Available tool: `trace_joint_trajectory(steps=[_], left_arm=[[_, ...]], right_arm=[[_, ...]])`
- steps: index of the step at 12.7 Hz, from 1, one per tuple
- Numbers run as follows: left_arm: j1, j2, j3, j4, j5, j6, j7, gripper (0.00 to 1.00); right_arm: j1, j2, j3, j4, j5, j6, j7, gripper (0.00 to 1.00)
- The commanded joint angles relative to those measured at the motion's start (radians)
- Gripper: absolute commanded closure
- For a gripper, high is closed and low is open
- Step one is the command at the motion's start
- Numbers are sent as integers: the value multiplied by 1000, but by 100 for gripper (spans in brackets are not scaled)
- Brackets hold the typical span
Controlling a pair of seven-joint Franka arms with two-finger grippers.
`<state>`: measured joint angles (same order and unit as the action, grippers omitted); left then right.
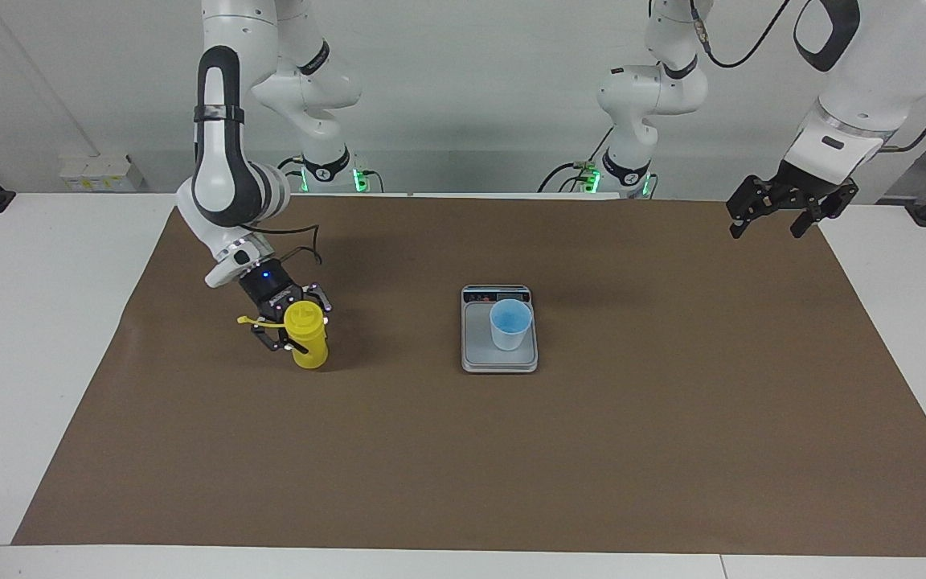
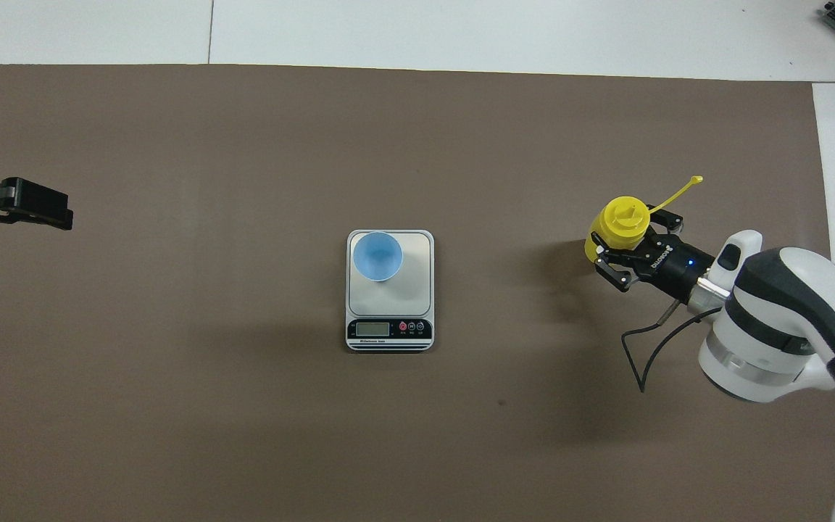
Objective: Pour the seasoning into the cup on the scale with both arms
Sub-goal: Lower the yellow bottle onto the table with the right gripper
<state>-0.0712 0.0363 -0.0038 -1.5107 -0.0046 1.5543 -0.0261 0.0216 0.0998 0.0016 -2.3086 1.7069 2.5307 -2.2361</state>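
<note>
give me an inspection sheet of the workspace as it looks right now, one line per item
Surface: brown mat on a white table.
Job's things: yellow bottle upright, toward the right arm's end, cap strap hanging loose; blue cup upright on the scale, mid-table; scale display on the edge nearest the robots.
Clutter: nothing seen.
Grippers: right gripper shut on the bottle; whether the bottle touches the mat cannot be told. Left gripper open, waiting over the mat's edge at its own end.
Cables: dark cable looping from the right wrist; cables at both arm bases.
Surroundings: white wall, socket box on it.
</note>
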Motion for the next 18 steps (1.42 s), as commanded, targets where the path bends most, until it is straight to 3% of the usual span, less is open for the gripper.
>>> trace_joint_trajectory(steps=[1,2,11,18], left_arm=[[1,-24,2,-23,-8,-8,-6,0],[1,-24,2,-23,-8,-7,-6,0],[1,-24,2,-23,-8,-8,-6,0],[1,-24,2,-23,-8,-8,-6,0]], right_arm=[[0,-46,8,-37,45,2,-25,48],[0,-46,8,-37,45,5,-27,0],[-2,-48,5,-37,43,13,-27,0],[5,-57,4,-43,-33,128,-22,0]])
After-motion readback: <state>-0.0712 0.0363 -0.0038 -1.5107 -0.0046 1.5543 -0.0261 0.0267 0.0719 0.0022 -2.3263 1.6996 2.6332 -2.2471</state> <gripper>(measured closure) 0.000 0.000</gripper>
